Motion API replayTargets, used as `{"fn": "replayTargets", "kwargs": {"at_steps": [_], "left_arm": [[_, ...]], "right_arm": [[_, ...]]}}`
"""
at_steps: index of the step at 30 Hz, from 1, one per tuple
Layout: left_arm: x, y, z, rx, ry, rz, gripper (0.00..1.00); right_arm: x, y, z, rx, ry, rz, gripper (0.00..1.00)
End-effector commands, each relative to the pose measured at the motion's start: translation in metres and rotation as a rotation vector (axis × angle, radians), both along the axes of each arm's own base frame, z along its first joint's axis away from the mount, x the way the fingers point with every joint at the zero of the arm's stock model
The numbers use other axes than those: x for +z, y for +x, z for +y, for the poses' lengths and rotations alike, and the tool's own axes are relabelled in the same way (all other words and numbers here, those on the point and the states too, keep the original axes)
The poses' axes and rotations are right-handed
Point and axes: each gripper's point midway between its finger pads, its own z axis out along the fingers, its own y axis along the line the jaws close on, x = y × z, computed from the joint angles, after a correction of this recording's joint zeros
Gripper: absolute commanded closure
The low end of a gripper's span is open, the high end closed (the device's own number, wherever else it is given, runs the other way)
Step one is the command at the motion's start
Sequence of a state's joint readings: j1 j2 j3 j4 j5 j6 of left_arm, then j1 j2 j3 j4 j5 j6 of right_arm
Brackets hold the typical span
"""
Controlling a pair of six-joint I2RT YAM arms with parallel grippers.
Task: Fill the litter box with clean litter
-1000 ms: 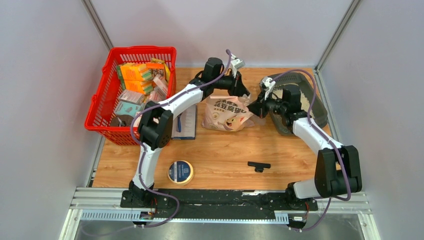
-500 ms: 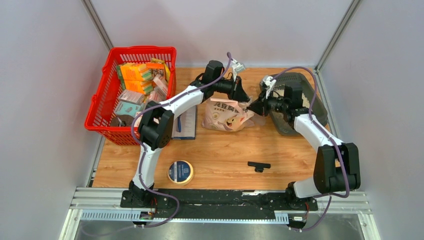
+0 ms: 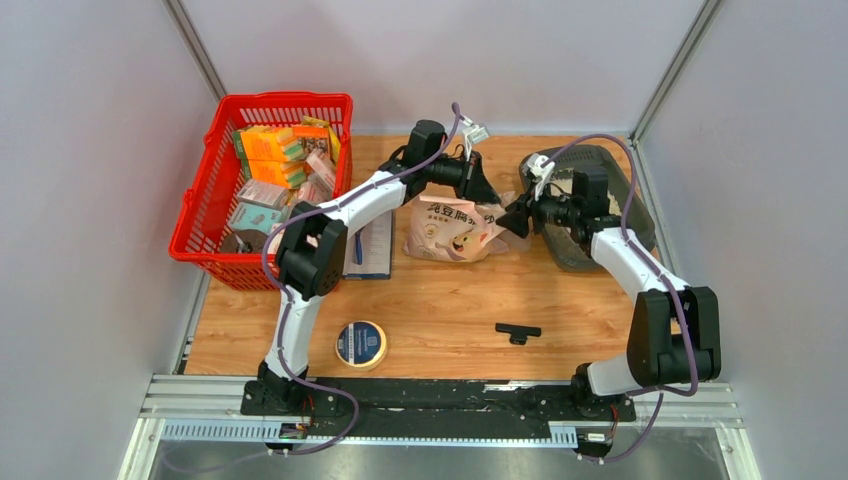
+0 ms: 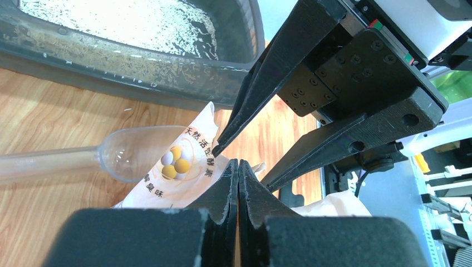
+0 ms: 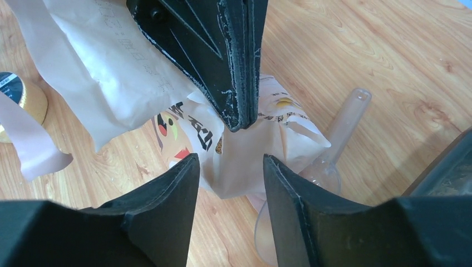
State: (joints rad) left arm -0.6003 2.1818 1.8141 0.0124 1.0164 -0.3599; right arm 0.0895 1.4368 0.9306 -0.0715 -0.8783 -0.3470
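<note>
The dark grey litter box [image 3: 630, 215] sits at the back right, with pale clean litter [image 4: 139, 22] spread inside it [image 4: 167, 72]. A pale pink litter bag [image 3: 452, 228] stands between the arms. My left gripper [image 3: 487, 192] is shut on the bag's upper right edge [image 4: 238, 164], and bag paper shows on both sides of its fingers. The right gripper [image 5: 231, 158] is open just right of the bag [image 3: 513, 220], its fingers apart from the bag corner [image 5: 250, 161]. A clear plastic scoop [image 5: 328, 161] lies on the wood under that corner.
A red mesh basket [image 3: 200, 215] full of packets stands at the left. A blue booklet [image 3: 372, 245] lies beside it. A yellow tape roll [image 3: 361, 343] and a black T-shaped piece [image 3: 517, 331] lie near the front. Grey walls close in three sides.
The right gripper has opened from shut and drawn back slightly to the right, off the bag's corner. The left gripper stays shut at the bag's top edge.
</note>
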Motion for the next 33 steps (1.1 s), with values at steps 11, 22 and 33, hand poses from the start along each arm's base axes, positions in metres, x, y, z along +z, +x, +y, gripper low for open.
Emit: {"fn": "replayTargets", "kwargs": {"at_steps": [11, 22, 33], "left_arm": [[0.079, 0.022, 0.019, 0.051, -0.094, -0.152, 0.65], [0.077, 0.094, 0.044, 0.337, 0.0, -0.242, 0.63], [0.003, 0.139, 0.029, 0.349, 0.16, -0.318, 0.63]], "right_arm": [[0.021, 0.006, 0.003, 0.048, 0.042, -0.014, 0.45], [0.016, 0.014, 0.027, 0.093, 0.077, 0.0, 0.49], [0.028, 0.021, 0.027, 0.041, 0.067, -0.027, 0.62]]}}
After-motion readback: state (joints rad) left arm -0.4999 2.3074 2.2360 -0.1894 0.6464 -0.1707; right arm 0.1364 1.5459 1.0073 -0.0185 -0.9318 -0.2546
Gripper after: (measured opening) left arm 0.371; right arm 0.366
